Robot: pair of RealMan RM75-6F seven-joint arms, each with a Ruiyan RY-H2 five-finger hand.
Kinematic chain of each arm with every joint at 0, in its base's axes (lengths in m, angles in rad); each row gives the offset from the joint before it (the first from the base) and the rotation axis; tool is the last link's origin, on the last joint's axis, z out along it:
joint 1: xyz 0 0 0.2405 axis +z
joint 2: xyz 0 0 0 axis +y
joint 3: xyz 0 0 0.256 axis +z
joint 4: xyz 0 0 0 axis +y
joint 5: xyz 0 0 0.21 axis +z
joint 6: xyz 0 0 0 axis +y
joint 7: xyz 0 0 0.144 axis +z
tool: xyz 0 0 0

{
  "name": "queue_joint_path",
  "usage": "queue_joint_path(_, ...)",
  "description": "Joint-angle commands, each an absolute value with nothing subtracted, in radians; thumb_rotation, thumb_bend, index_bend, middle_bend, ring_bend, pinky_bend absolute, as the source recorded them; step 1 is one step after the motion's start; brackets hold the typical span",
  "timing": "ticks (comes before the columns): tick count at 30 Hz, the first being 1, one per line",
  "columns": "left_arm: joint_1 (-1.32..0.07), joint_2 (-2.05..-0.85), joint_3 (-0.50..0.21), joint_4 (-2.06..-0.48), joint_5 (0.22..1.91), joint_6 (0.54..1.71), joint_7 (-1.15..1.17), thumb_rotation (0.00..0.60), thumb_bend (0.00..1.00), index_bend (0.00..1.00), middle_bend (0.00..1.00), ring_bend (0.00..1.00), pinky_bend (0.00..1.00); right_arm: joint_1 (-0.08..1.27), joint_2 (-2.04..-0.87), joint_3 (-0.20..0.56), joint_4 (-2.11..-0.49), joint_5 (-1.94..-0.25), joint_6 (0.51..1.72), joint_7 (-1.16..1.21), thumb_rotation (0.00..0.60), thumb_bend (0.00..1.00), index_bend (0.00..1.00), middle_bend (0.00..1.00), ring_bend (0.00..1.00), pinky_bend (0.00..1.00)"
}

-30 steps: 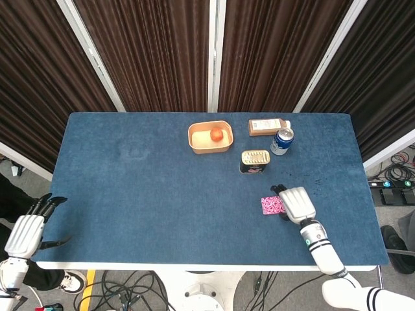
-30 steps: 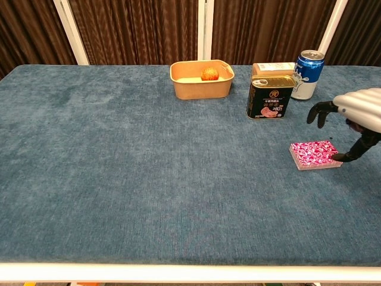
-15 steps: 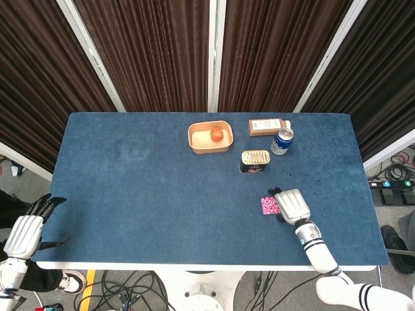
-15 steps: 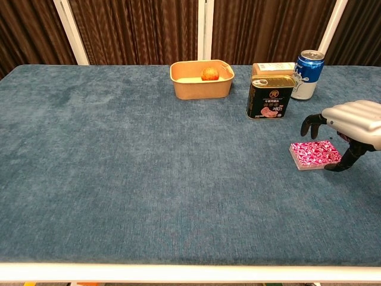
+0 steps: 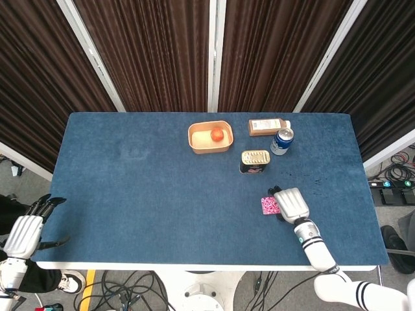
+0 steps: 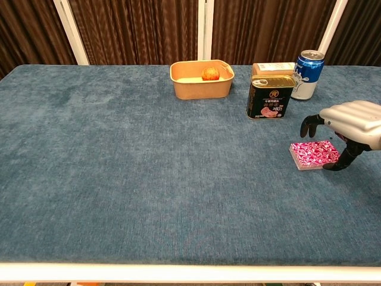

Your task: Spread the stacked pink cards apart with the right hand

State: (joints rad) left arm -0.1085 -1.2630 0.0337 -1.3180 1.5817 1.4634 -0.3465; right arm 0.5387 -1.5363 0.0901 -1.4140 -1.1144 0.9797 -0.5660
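Observation:
The stack of pink cards [image 6: 313, 154] lies flat on the blue table, right of centre; in the head view the pink cards [image 5: 269, 205] are half covered by my right hand. That right hand [image 6: 351, 122] [image 5: 291, 203] hovers palm down over the stack's right end, fingers curled downward. A dark fingertip reaches the table by the stack's right edge, and another hangs beyond its far side. Whether any finger touches the cards is unclear. My left hand [image 5: 26, 230] hangs off the table's left front corner, fingers apart, holding nothing.
A dark green tin [image 6: 271, 96] stands behind the cards, with a blue can [image 6: 306, 74] and a brown bottle [image 6: 269, 68] further back. A tan tray [image 6: 201, 84] with an orange fruit [image 6: 209, 74] sits at the back centre. The table edge [image 6: 190, 271] runs along the front.
My right hand has lowered over the right end of the pink stack. The cards have not moved. The left hand stays put.

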Motion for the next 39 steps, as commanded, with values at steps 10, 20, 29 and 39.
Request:
queue_joint_path(10,-0.107,-1.265,0.031,-1.313,1.58,1.467,-0.352,0.6,0.0,0.18,0.16,0.07,0.16,0.548,-1.557,0.078,-1.4,-1.093,0.978,-0.578,0.6,0.11,0.3,0.3,0.87,0.93)
queue_joint_path(20,-0.106,-1.271,0.033,-1.305,1.581,1.467,-0.358,0.6,0.0,0.18,0.16,0.07,0.16,0.553,-1.56,0.077,-1.397,-1.087,0.986,-0.577,0.6,0.13,0.31,0.33,0.87,0.93)
queue_joint_path(29,-0.106,-1.268,0.032,-1.311,1.587,1.475,-0.36,0.6,0.0,0.18,0.16,0.07,0.16,0.559,-1.565,0.075,-1.397,-1.077,0.986,-0.588,0.6,0.17,0.34,0.35,0.87,0.93)
queue_joint_path(39,-0.106,-1.267,0.033,-1.307,1.585,1.472,-0.367,0.6,0.0,0.18,0.16,0.07,0.16,0.561,-1.566,0.074,-1.401,-1.071,0.999,-0.595,0.6,0.17,0.38,0.35,0.87,0.93)
